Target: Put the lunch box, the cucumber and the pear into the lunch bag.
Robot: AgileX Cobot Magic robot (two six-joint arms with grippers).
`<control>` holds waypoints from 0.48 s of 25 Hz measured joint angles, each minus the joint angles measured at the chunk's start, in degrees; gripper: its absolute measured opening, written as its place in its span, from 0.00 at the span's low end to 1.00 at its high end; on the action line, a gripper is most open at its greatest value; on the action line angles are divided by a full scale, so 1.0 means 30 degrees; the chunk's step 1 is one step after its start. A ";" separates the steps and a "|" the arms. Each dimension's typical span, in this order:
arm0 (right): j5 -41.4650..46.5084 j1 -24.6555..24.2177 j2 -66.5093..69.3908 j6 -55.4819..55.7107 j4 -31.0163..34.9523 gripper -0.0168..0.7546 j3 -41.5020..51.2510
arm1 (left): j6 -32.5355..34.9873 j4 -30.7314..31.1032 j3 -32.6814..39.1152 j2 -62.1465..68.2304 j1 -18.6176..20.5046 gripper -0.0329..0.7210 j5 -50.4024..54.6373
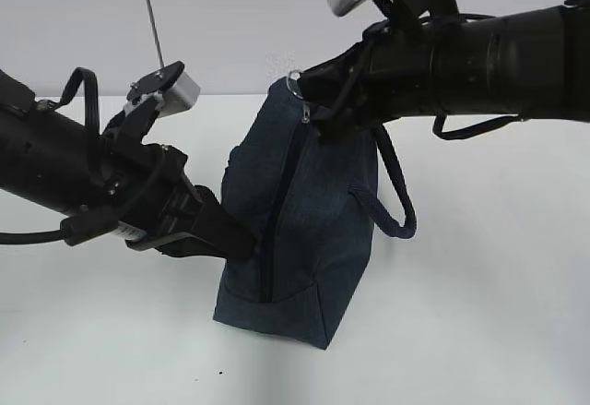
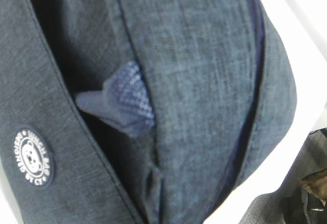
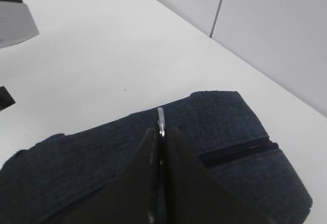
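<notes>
Lunch bag (image 1: pixel 309 230) stands upright on the white tabletop (image 1: pixel 479 313); right pincer (image 3: pixel 161 137), at the bag's top corner, is clamped tight on the silver ring pull (image 3: pixel 161 118); left pincer (image 1: pixel 241 242) presses closed against the bag's lower side, pinching a fold of its fabric.

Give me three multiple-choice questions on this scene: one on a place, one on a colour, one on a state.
1. Where is the right claw?
A. at the lunch bag's top
B. on the table
C. under the bag

2. What colour is the lunch bag?
A. red
B. dark navy
C. yellow

3. How is the right claw?
A. wide open
B. shut on the zipper pull
C. out of view

Answers: 1 A, the exterior view shows it at the bag's upper corner. 2 B, navy fabric in every view. 3 B, the right wrist view shows the zipper pull pinched between its fingers.
</notes>
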 joint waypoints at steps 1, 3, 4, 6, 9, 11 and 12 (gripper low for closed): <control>-0.0032 -0.0085 0.0152 0.0000 0.0038 0.03 -0.0181 | 0.0000 0.0016 0.0000 0.0000 0.0000 0.03 0.0000; -0.0032 -0.0318 0.0441 0.0000 0.0038 0.03 -0.0493 | 0.0000 0.0033 0.0000 0.0000 0.0000 0.03 0.0000; -0.0078 -0.0512 0.0580 0.0000 0.0038 0.03 -0.0666 | 0.0000 0.0053 0.0000 0.0000 0.0000 0.03 0.0000; -0.0078 -0.1015 0.0718 0.0000 0.0038 0.03 -0.0883 | 0.0000 0.0053 0.0000 0.0000 0.0000 0.03 0.0083; 0.0404 -0.2056 0.0799 0.0133 0.0069 0.03 -0.1013 | 0.0000 0.0034 0.0000 0.0000 0.0000 0.03 0.0222; 0.0737 -0.2656 0.0890 0.0164 0.0069 0.03 -0.1052 | 0.0000 -0.0021 0.0000 0.0000 0.0000 0.03 0.0281; 0.0816 -0.2801 0.0933 0.0179 0.0069 0.03 -0.1103 | 0.0000 -0.0067 0.0000 0.0000 0.0000 0.03 0.0345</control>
